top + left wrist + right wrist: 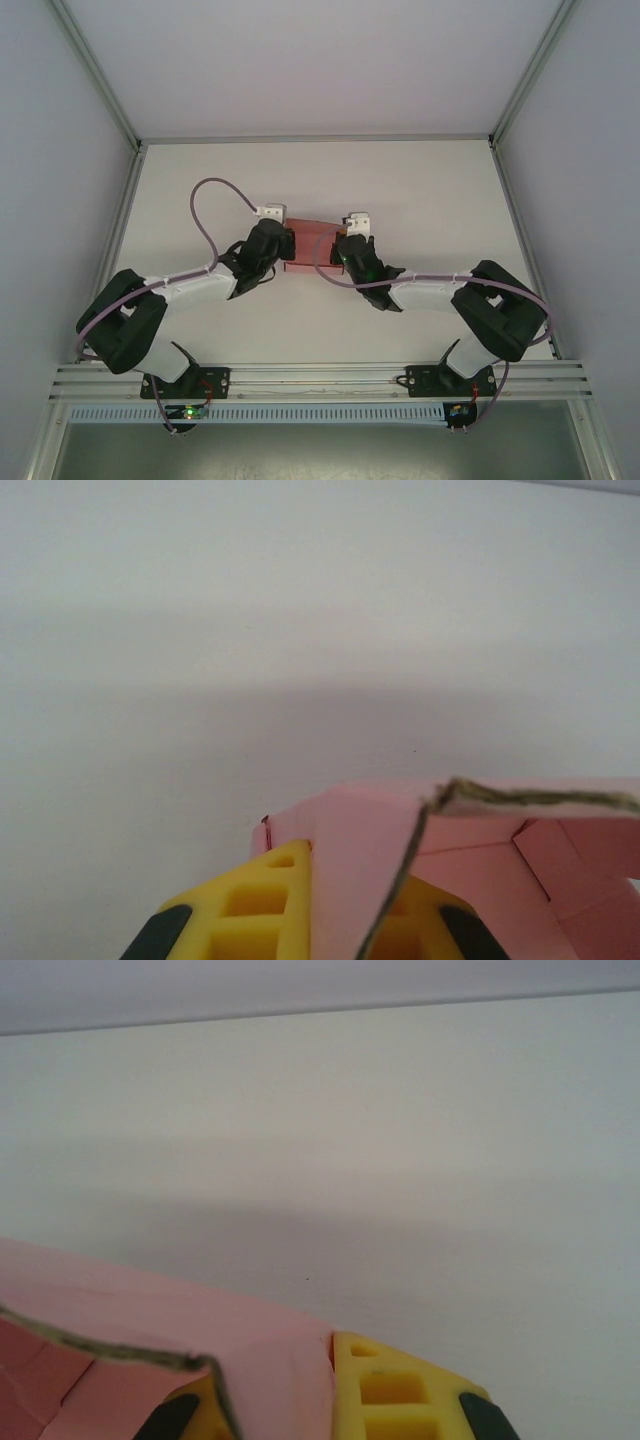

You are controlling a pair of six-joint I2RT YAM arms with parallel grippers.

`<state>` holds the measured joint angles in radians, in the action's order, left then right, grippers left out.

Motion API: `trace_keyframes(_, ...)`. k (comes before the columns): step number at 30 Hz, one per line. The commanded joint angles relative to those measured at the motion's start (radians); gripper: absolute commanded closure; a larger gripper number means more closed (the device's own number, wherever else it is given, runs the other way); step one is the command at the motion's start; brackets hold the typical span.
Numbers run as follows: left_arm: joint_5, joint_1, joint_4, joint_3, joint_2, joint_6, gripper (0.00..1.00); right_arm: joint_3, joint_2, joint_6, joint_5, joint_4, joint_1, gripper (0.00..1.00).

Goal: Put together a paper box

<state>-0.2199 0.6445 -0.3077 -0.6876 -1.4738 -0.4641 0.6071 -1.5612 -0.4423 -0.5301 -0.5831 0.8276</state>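
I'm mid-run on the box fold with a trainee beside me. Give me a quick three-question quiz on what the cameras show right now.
1. Multiple choice: which jaws are shut on the paper box? A) left only B) right only C) both
2. True or false: both arms are parked away from the pink card, which lies untouched.
3. Short answer: in the wrist views, what colour are the fingers pinching the card?

Key: 1 C; 2 false; 3 yellow.
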Motion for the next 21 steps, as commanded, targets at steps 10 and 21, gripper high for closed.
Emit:
trace_keyframes(10,0.025,0.104,-0.092,0.155,0.044,0.006,0.91,-0.133,-0.021,0.082,-0.162,-0.356,0.149,1.00)
trace_keyframes(21,0.034,0.111,0.104,0.227,0.261,-0.039,0.44,-0.190,-0.003,0.205,-0.273,-0.305,0.211,1.00)
